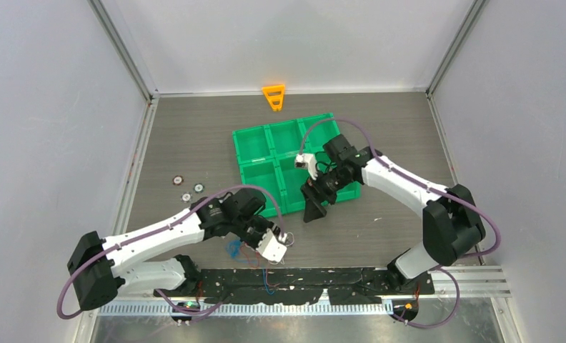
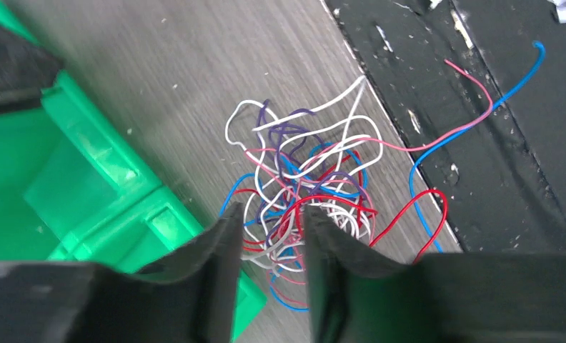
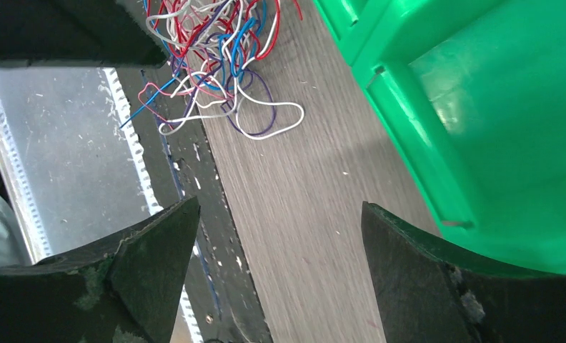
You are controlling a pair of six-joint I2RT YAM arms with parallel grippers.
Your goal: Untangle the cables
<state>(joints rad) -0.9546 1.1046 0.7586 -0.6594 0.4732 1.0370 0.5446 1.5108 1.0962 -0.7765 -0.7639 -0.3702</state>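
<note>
Cables [image 2: 301, 179] in a messy heap on counter [image 2: 194, 64], mid of L wrist view, just beside green tray [image 2: 87, 179] at lower left. Blue + pink ends over black strip [image 2: 494, 143] at upper right. L jaws near together, strands in the small gap, can't tell if pinched. R jaws wide apart, nothing in them.
</note>
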